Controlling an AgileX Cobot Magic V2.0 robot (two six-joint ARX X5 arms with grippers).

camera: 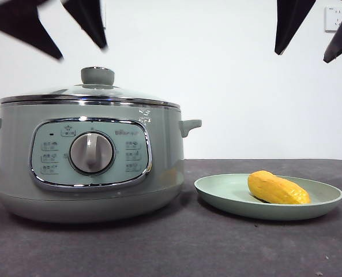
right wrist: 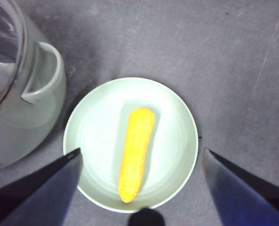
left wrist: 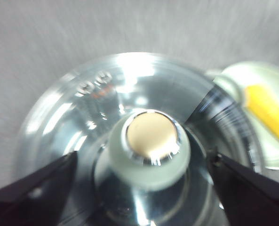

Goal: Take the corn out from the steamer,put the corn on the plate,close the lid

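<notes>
Steamer (camera: 90,156) sits lidded on the desk (camera: 176,248), corn (camera: 277,188) on the plate (camera: 217,193); both grippers, left (camera: 55,29) and right (camera: 312,32), hang fingers released, so simply retreat straight upward, clear of the lid (camera: 96,89).

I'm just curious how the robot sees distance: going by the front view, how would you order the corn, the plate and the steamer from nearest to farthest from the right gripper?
From the right gripper, hanging open above:
1. Corn, directly below, lying on the plate.
2. Plate, underneath the corn.
3. Steamer, farthest, across the table under the left gripper.
</notes>
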